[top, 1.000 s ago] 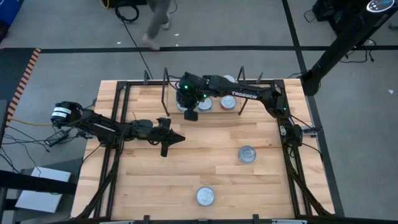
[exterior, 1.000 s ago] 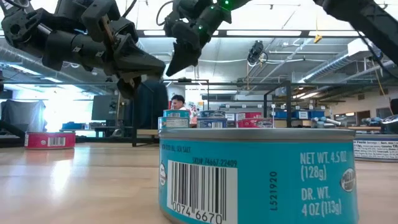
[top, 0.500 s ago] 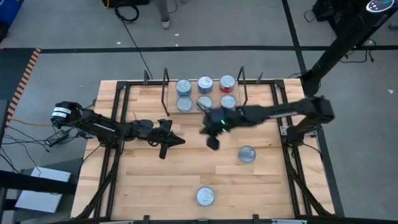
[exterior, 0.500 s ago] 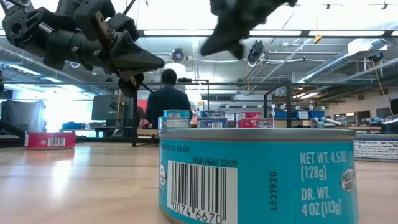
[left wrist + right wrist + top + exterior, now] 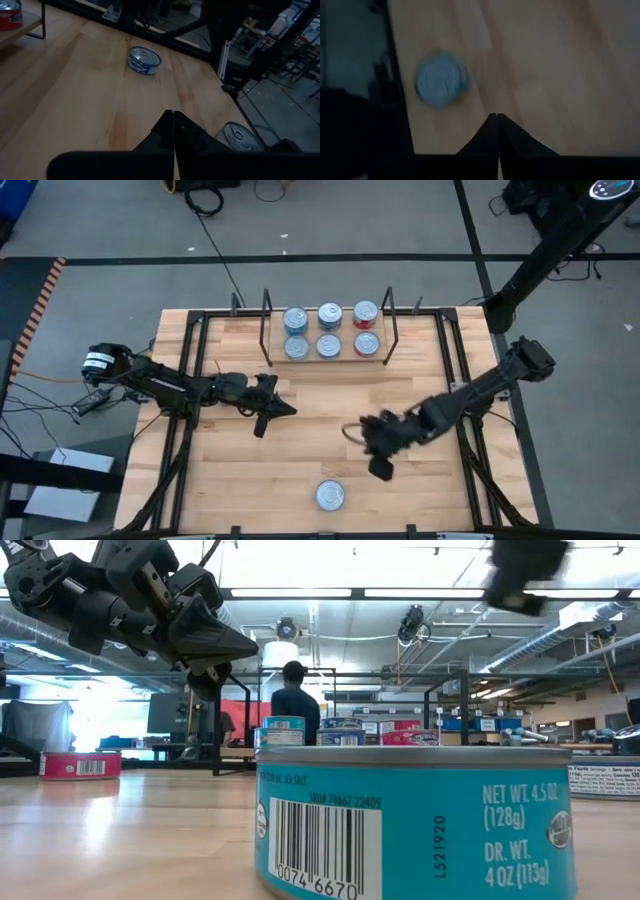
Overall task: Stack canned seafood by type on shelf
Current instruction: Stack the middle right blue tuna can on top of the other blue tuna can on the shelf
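Six tins of canned seafood stand in two rows on the shelf at the table's far side. Four have blue sides; the two at the right end are red. One blue tin sits near the front edge and looms large in the low view. Another blue tin lies at mid right. My right gripper is shut and empty, hovering above the table right of the front tin. My left gripper is shut and empty, above the table's left middle.
Black frame rails run along the table's sides. Bare wood lies between the shelf and the front tin. In the room beyond the table a person stands, and a red tin shows far left in the low view.
My right gripper has swung from the shelf across the table toward the near right, sinking a little and rolling about its axis, shut the whole way. It now covers the mid-right tin in the high view. The tins have not moved.
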`<state>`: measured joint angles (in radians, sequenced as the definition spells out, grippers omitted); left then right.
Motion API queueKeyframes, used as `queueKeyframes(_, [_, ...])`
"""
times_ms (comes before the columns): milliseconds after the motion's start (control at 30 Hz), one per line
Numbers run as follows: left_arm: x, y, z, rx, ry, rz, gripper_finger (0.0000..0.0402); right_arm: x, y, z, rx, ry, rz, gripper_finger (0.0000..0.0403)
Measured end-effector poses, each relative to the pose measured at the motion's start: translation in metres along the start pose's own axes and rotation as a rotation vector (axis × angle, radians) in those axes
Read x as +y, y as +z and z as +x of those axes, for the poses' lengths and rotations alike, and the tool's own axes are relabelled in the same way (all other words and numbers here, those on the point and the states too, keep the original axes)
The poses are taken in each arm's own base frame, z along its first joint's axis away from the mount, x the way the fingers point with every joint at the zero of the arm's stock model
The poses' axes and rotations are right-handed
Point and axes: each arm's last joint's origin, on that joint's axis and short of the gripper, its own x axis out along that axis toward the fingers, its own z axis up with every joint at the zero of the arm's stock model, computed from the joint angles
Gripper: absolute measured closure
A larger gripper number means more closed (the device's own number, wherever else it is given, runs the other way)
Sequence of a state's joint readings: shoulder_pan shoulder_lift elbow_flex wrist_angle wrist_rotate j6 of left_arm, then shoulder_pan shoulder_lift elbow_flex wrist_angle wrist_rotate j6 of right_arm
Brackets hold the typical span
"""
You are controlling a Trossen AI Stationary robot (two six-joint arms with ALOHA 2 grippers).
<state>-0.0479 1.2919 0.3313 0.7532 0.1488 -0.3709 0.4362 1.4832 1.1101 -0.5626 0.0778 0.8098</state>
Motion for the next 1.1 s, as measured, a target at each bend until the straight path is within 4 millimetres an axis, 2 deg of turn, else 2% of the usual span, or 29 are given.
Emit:
queueKeyframes(100, [0.0,0.0,0.0,0.005,0.002,-0.001,0.0401,0.004,-0.022,-0.002,0.089,-0.082,0.069,0.0387])
queueKeyframes(233, [0.001,-0.003,0.0,0.027,0.016,-0.005,0.0401,-0.005,-0.04,-0.007,0.147,-0.274,0.142,0.0352])
queueKeyframes(367, [0.001,-0.003,0.0,0.033,0.019,-0.006,0.0401,-0.018,-0.038,-0.008,0.155,-0.377,0.161,0.0311])
queueKeyframes(600, [0.002,-0.004,0.0,0.035,0.023,-0.009,0.0401,-0.046,-0.039,0.012,0.198,-0.376,0.193,0.0257])
queueKeyframes(1000, [0.002,-0.004,0.0,0.033,0.031,-0.009,0.04,-0.081,-0.06,0.038,0.219,-0.379,0.247,0.0259])
queueKeyframes(1100, [0.002,-0.004,0.0,0.033,0.034,-0.01,0.04,-0.082,-0.061,0.041,0.206,-0.361,0.235,0.0259])
